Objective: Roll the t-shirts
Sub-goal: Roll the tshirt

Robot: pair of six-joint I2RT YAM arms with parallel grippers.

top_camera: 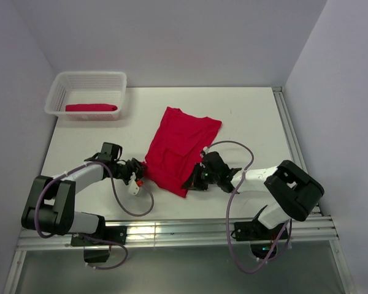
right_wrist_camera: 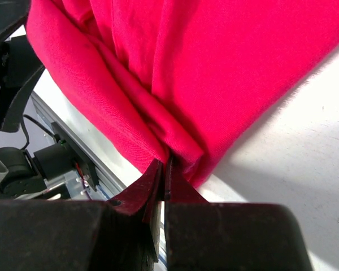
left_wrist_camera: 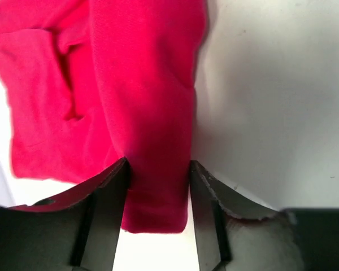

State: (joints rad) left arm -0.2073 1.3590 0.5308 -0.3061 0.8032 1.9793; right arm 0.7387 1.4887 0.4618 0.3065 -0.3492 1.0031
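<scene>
A: Table point(top_camera: 245, 116): smooth white. Soft red t-shirt point(top_camera: 181, 147) lying folded mid-table; rolled one point(top_camera: 91, 108) sitting in the lattice basket point(top_camera: 86, 86).

B: Left gripper point(left_wrist_camera: 158, 186) straddling the near-left edge, fingers apart. Right gripper point(right_wrist_camera: 163, 169) pinching the near corner fold.

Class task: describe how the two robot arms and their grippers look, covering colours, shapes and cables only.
Both arms pair bulky black joint housings with light grey links. A thin purplish cable loops along each. The left gripper is black with a small white, red-marked part; the right gripper is black. Up close, the fingers are dark, flat, tapering blades.
</scene>
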